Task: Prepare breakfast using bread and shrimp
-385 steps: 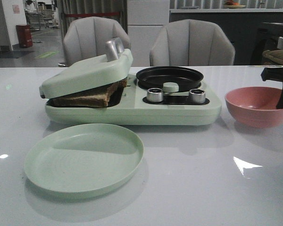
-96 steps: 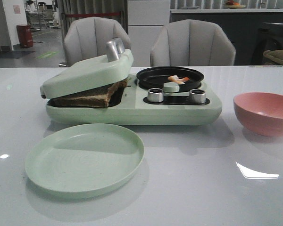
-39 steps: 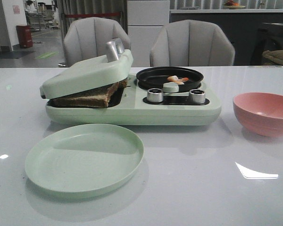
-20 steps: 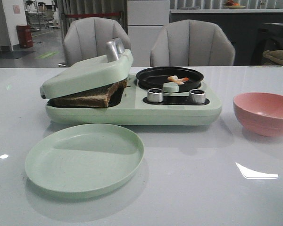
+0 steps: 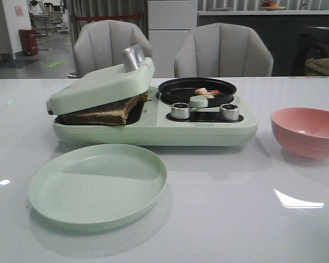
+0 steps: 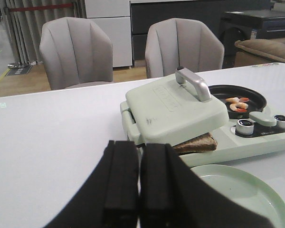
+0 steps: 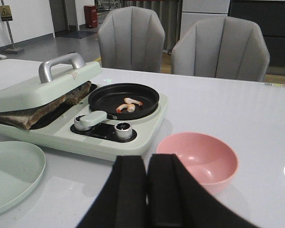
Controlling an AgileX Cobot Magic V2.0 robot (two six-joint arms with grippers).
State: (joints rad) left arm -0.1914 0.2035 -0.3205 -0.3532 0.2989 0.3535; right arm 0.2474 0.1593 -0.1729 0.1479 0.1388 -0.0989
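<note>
The bread (image 5: 107, 112) lies in the pale green breakfast maker (image 5: 153, 129), pressed under its tilted lid (image 5: 101, 85); it also shows in the left wrist view (image 6: 197, 142) and right wrist view (image 7: 38, 111). The shrimp (image 5: 205, 92) lie in the black round pan (image 5: 197, 87) on the maker's right half, also in the right wrist view (image 7: 126, 105) and left wrist view (image 6: 237, 103). My left gripper (image 6: 138, 147) is shut and empty, held back from the maker. My right gripper (image 7: 147, 161) is shut and empty, in front of the pink bowl. Neither gripper shows in the front view.
An empty pale green plate (image 5: 98, 183) lies in front of the maker. An empty pink bowl (image 5: 307, 131) stands to the right of it. Two silver knobs (image 5: 180, 110) sit on the maker's front. Two grey chairs (image 5: 222, 49) stand behind the table.
Over ten seconds the shrimp came to lie in the pan and the dark right arm left the front view. In the last second nothing has visibly changed.
</note>
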